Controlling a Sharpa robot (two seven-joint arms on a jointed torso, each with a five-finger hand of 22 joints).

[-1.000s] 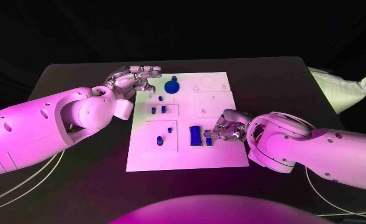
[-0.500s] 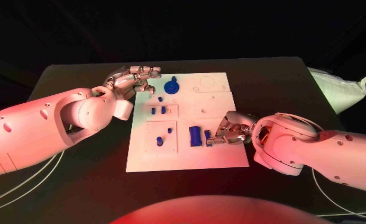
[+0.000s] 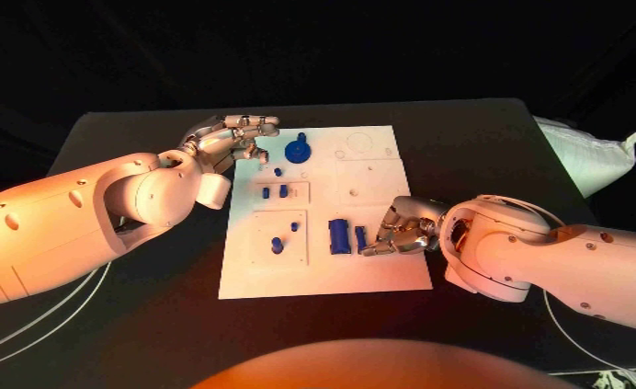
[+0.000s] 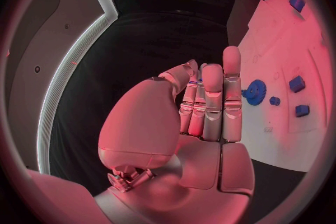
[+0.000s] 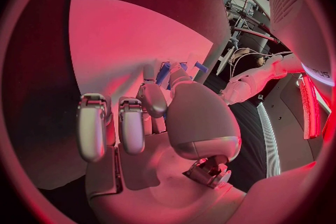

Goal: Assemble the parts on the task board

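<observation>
The white task board point(image 3: 378, 269) lies in the middle of the table. On it are a blue gear point(image 3: 300, 148), small blue pegs point(image 3: 275, 191), a blue peg point(image 3: 276, 245) and a wide blue block point(image 3: 339, 235). My right hand point(image 3: 401, 229) rests at the board's right side. In the right wrist view its thumb and a fingertip point(image 5: 150, 70) are closed and hold nothing; a narrow blue part point(image 5: 163, 73) stands beside the wide block. My left hand point(image 3: 236, 139) hovers at the board's far left corner, next to the gear point(image 4: 255, 91), fingers extended and holding nothing.
The black table point(image 3: 491, 145) surrounds the board. Empty round and square recesses point(image 3: 357, 143) mark the board's far right area. A pale object point(image 3: 590, 154) lies off the table's right edge. White cables point(image 3: 47, 315) hang below my left arm.
My right hand has shifted slightly toward the board's near edge, staying by the narrow blue part. The left hand has not moved.
</observation>
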